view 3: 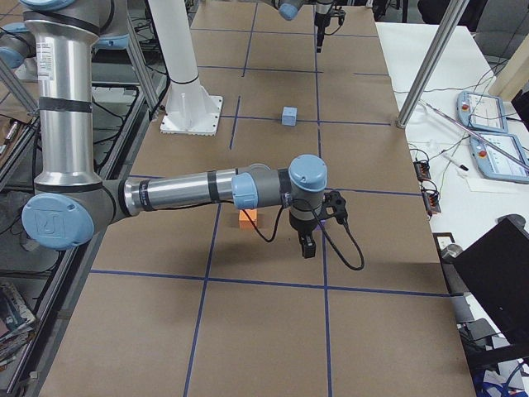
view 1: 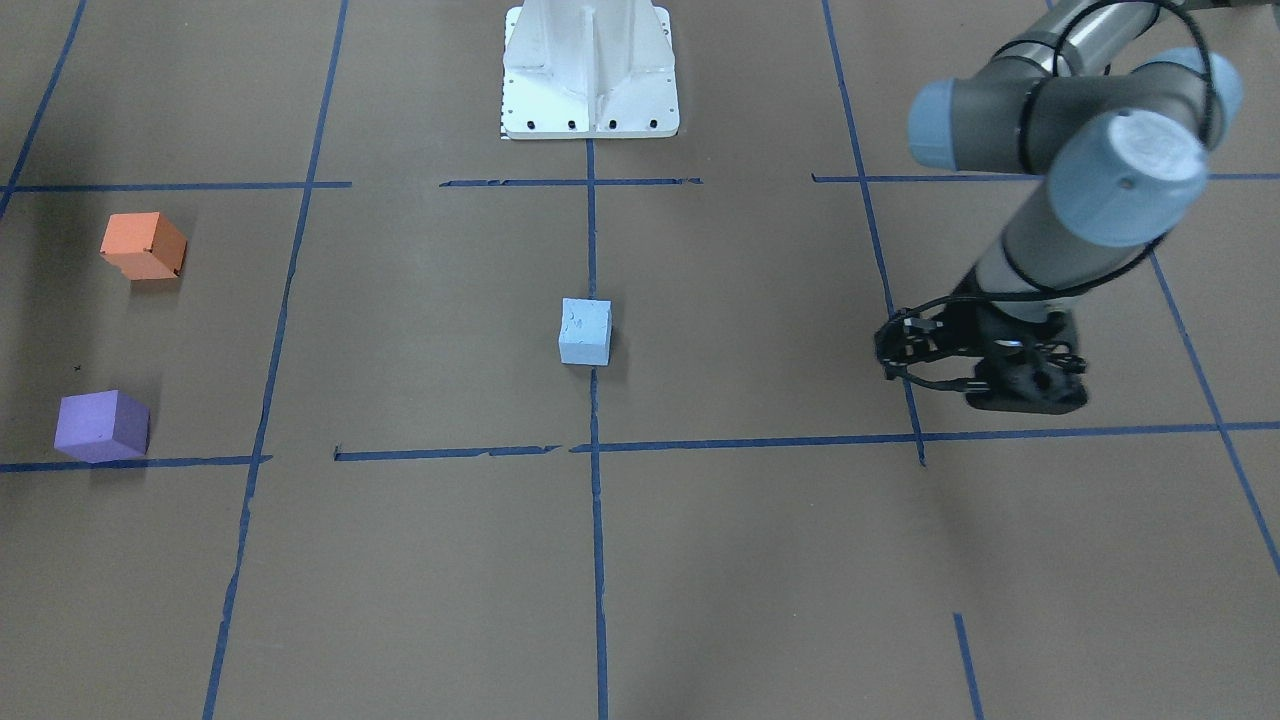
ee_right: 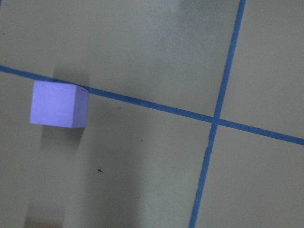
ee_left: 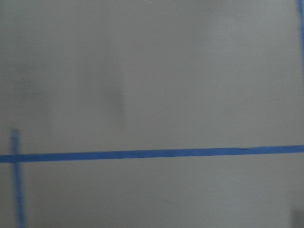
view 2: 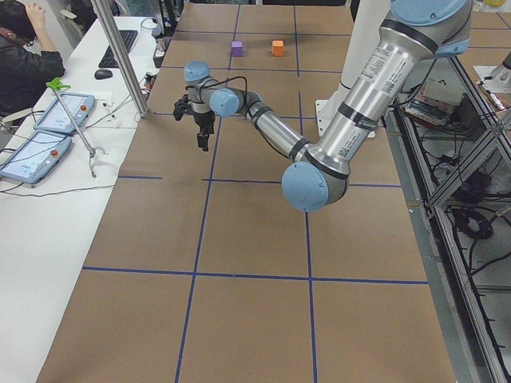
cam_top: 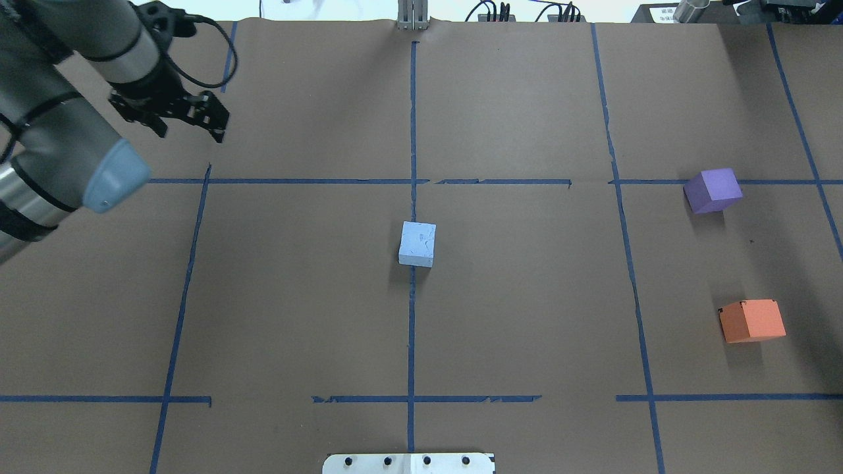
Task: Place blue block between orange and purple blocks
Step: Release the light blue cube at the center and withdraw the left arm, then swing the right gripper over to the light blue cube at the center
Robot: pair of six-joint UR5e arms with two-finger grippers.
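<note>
Blue block [cam_top: 417,243] is left at the centre of the table [cam_top: 296,309]. Purple block [cam_top: 712,190] and orange block [cam_top: 751,320] are spotted around 3 o'clock. Left gripper [cam_top: 191,128] is held wide apart at 10 o'clock. Right gripper [view 3: 306,246] is hung near orange, and its jaws are wide open.

The tabletop [cam_top: 296,296] is recorded as brown, gridded by dark blue tape lines [cam_top: 411,329]. The blue block [cam_top: 417,243] is noted as pale sky blue, faintly mottled; the orange block [cam_top: 752,320] flat orange; the purple block [cam_top: 712,190] lavender. The left claw [cam_top: 191,125] is logged black, its arm [cam_top: 39,131] grey, the joint caps [cam_top: 115,174] pale blue, the base plate [cam_top: 408,464] white.

Blue tape lines [cam_top: 411,131] on brown table [cam_top: 296,309]
</note>
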